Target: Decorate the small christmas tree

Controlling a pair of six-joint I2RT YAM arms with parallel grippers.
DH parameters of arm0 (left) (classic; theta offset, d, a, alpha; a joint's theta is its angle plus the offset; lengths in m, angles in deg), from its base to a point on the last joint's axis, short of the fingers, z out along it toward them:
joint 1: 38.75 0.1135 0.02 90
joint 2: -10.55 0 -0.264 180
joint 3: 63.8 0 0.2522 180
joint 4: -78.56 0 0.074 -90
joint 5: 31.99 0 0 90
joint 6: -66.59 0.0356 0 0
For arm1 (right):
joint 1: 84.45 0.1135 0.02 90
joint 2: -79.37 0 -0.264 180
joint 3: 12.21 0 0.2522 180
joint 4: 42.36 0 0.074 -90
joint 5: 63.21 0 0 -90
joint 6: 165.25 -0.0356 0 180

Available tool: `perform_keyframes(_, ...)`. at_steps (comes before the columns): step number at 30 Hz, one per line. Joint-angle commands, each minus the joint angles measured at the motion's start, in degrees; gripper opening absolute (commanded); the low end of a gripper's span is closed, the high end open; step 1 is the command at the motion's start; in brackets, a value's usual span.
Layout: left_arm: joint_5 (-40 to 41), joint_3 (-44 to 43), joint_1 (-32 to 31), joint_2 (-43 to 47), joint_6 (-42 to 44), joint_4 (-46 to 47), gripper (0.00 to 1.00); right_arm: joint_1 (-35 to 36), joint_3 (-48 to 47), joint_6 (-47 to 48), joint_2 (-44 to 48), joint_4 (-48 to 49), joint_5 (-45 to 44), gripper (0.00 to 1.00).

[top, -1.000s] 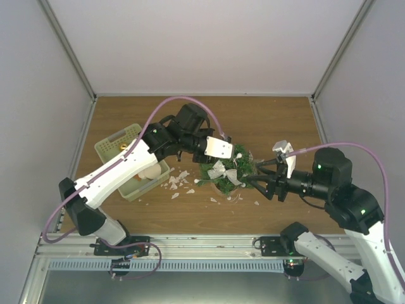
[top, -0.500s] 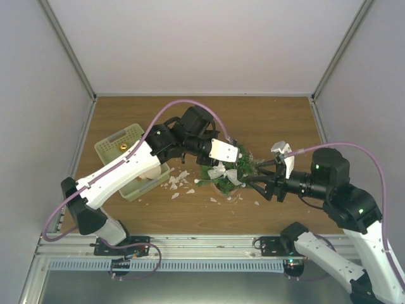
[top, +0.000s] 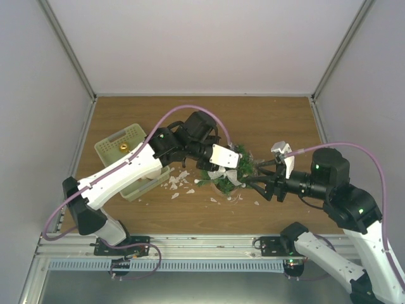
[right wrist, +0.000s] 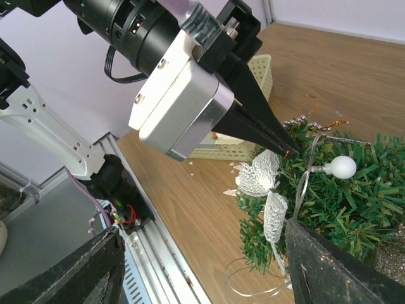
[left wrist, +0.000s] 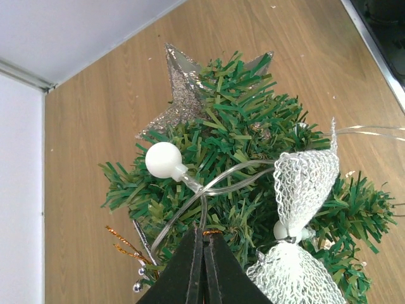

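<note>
The small christmas tree (top: pixel 226 172) stands mid-table, with a silver star (left wrist: pixel 183 95), a white light bulb on a clear cord (left wrist: pixel 163 159) and a silver mesh bow (left wrist: pixel 297 202). My left gripper (top: pixel 239 162) is over the tree's top. Its jaws (left wrist: pixel 204 233) are pressed together on a thin gold wire loop (left wrist: pixel 213 232) right at the branches. It also shows in the right wrist view (right wrist: pixel 286 149). My right gripper (top: pixel 256 175) is wide open at the tree's right side, with the tree (right wrist: pixel 342 196) beyond its fingertips (right wrist: pixel 342 266).
A pale green tray (top: pixel 109 149) with a gold ball (top: pixel 123 146) sits left of the tree. White shards (top: pixel 177 183) lie on the wood between tray and tree. A clear cord loop (right wrist: pixel 253 282) lies by the tree's base. Gold tinsel wire (left wrist: pixel 123 244) sticks out low on the tree.
My left gripper has moved only slightly, still over the tree's top. The right arm has stayed almost still.
</note>
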Motion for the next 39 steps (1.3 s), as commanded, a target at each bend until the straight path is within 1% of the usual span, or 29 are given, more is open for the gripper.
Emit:
perform_keyframes(1,1.66,0.63,-1.32,-0.16,-0.62,0.16,0.04,0.51,-0.28,0.18,0.45,0.19,-0.84,0.7)
perform_keyframes(4,3.86,0.47,-1.54,0.18,-0.39,0.89,0.07,0.51,-0.2,0.22,0.44,0.08,-0.83,0.71)
perform_keyframes(5,4.53,0.39,-1.54,0.46,-0.22,1.18,0.09,0.51,-0.13,0.32,0.45,0.13,-0.87,0.71)
perform_keyframes(8,5.95,0.03,-1.54,1.21,0.53,1.24,0.21,0.51,-0.02,0.5,0.32,0.13,-1.03,0.72)
perform_keyframes(12,7.29,-0.06,-1.54,1.9,0.99,1.25,0.29,0.51,0.07,0.6,0.1,0.39,-0.88,0.72)
perform_keyframes(15,8.17,-0.11,-1.49,2.17,1.18,1.48,0.33,0.56,0.07,0.61,0.06,0.54,-0.79,0.72)
perform_keyframes(18,8.48,-0.32,-1.46,2.42,1.47,1.46,0.4,0.51,-0.01,0.53,0.05,0.43,-0.87,0.72)
perform_keyframes(33,10.55,-1.29,-1.3,3.51,2.54,0.08,0.41,0.52,-0.28,0.82,-0.37,0.65,-1.1,0.73)
perform_keyframes(36,12.74,-1.79,-0.54,4.25,2.77,2.45,0.41,0.51,-0.32,0.88,-0.54,0.75,-1.22,0.73)
perform_keyframes(39,14.29,-3.68,1.87,5.3,1.06,6.23,0.46,0.51,-0.8,1.18,-0.57,0.92,-2.03,0.73)
